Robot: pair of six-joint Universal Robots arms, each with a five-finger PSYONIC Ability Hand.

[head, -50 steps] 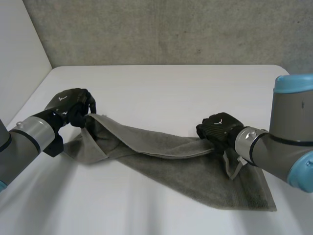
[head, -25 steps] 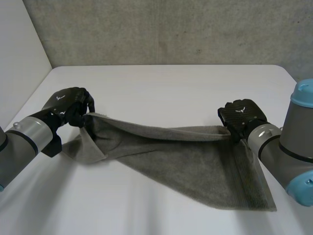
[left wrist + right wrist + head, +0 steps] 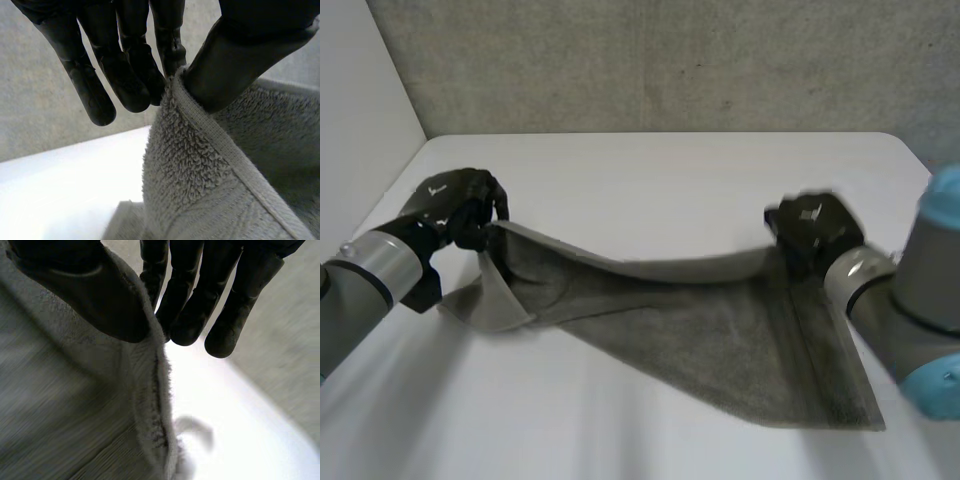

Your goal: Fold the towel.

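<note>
Robotics test lab, seen from my head camera: a plain white desk (image 3: pixel 670 170) stands against a bare grey concrete wall (image 3: pixel 670 60), with a white panel (image 3: pixel 360 90) closing off the left side. Two machine arms with grey joints and light-blue caps, the left arm (image 3: pixel 375 265) and the right arm (image 3: pixel 920 270), reach over the desk and a grey towel (image 3: pixel 720 340).

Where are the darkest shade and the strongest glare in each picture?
Head view: the grey terry towel is darkest just under its lifted edge; the white table is bright. Left wrist view: the table glares white beside the towel. Right wrist view: the table glares beyond the black right hand.
</note>
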